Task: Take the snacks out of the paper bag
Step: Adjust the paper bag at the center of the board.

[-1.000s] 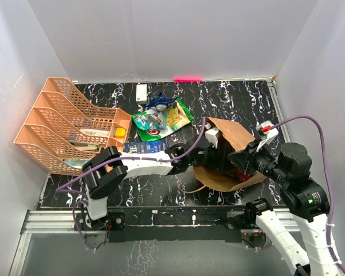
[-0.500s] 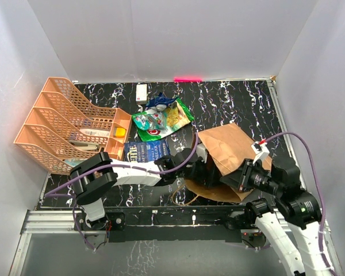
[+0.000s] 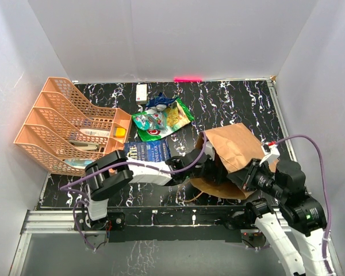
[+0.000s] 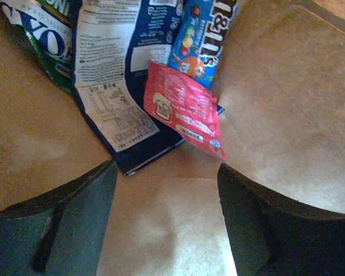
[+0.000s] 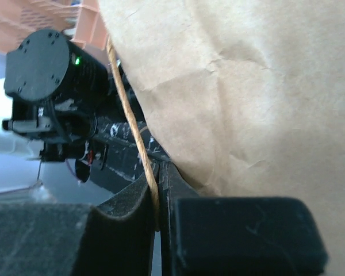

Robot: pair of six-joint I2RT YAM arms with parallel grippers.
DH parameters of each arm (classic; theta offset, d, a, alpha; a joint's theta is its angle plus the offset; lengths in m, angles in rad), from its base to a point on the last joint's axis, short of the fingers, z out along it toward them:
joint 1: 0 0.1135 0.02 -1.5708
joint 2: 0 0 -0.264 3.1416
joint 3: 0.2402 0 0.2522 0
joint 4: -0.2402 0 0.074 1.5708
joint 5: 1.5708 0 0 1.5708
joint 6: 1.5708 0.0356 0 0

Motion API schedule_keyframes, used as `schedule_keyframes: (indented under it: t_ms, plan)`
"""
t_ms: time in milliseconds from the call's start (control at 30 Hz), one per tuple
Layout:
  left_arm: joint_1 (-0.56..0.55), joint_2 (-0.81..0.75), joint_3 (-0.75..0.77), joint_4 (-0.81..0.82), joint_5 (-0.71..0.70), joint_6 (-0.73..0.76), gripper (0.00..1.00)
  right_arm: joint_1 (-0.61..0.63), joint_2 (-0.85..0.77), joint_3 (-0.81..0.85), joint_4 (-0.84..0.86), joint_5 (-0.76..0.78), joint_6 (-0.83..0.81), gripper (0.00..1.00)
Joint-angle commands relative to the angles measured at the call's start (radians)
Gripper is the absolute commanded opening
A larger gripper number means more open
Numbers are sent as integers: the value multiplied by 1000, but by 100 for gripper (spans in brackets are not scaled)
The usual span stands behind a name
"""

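Observation:
The brown paper bag (image 3: 236,145) lies on its side with its mouth toward the left. My left gripper (image 4: 165,172) is inside it, open, with only bare paper between its fingers. Just ahead of it lie snacks: a dark blue packet (image 4: 121,86), a small red packet (image 4: 184,109), a blue candy packet (image 4: 204,34) and a green one (image 4: 37,40). My right gripper (image 5: 160,172) is shut on the bag's twisted paper handle (image 5: 132,126) at the bag's near edge (image 3: 245,179). Other snacks lie outside on the table: a green chip bag (image 3: 152,123), a green-yellow pouch (image 3: 178,114) and a dark blue packet (image 3: 146,152).
An orange mesh organiser (image 3: 69,123) stands at the left. A small white box (image 3: 141,92) lies near the back wall. The left arm (image 3: 155,169) stretches across the front of the black marbled table (image 3: 230,103) into the bag's mouth.
The right arm has drawn back toward the near edge, pulling the bag lower and flatter by its handle. The left gripper has opened wider and sits lower in the bag's mouth.

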Motion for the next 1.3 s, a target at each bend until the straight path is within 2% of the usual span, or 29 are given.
schedule_keyframes:
  t_ms: [0, 100, 267, 433, 533, 667, 933, 1100, 1267]
  plan:
    - [18, 61, 91, 32, -76, 21, 69, 0, 136, 114, -32, 219, -21, 8]
    - [47, 123, 149, 17, -79, 22, 69, 1, 215, 170, -10, 319, -69, 8]
    - [119, 212, 242, -7, -51, 50, 69, 1, 365, 238, 115, 391, -186, 8]
    - [168, 191, 301, -94, 22, 118, 72, 0, 551, 348, 236, 446, -358, 8]
    - [170, 115, 298, -170, 82, 136, 74, -1, 665, 449, 252, 526, -423, 8]
    - [170, -43, 211, -238, 167, 102, 76, 0, 741, 532, 246, 562, -447, 8]
    - [170, -339, 75, -421, 179, 113, 78, -1, 670, 437, 289, 659, -468, 8]
    - [172, -515, 66, -618, 70, 204, 85, 0, 689, 489, 315, 732, -582, 8]
    - [227, -604, 87, -771, -61, 242, 96, -1, 736, 576, 291, 657, -625, 8]
